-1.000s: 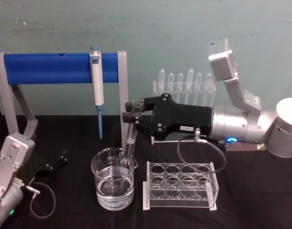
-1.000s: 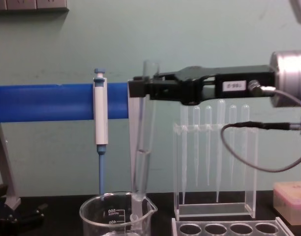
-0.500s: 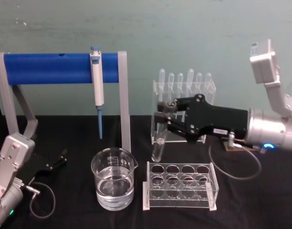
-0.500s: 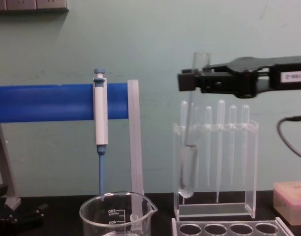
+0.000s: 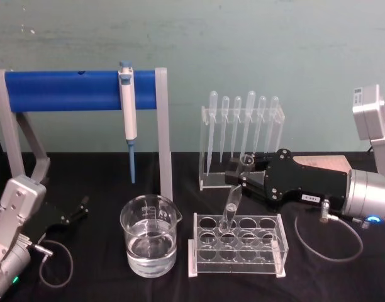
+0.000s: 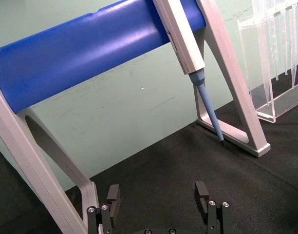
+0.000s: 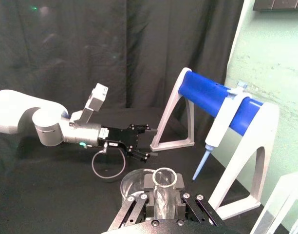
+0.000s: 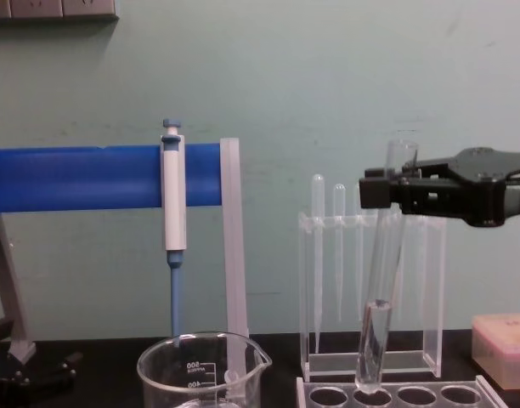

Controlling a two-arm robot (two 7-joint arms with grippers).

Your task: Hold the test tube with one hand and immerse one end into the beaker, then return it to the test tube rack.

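Note:
The test tube [image 5: 232, 201] is clear glass with a little liquid in its lower end. It hangs tilted, its round bottom at a back-row hole of the clear tube rack [image 5: 268, 267]. My right gripper [image 5: 244, 172] is shut on its upper part, just below the rim. The chest view shows the test tube [image 8: 379, 289] held by the right gripper [image 8: 372, 190] above the rack [image 8: 430, 396]. The right wrist view looks down on the tube's rim [image 7: 165, 178]. The beaker [image 5: 149, 234], holding water, stands left of the rack, apart from the tube. My left gripper [image 6: 158, 191] rests open at the table's left.
A blue bar stand [image 5: 73, 90] with a hanging pipettor [image 5: 127, 104] rises behind the beaker. A clear rack of plastic pipettes [image 5: 241, 135] stands behind the tube rack. A pink box [image 8: 502, 337] lies at the right. Black cloth covers the table.
My right gripper has carried the test tube from the beaker to the right and down to the tube rack, and the tube now tilts. The left arm has not moved.

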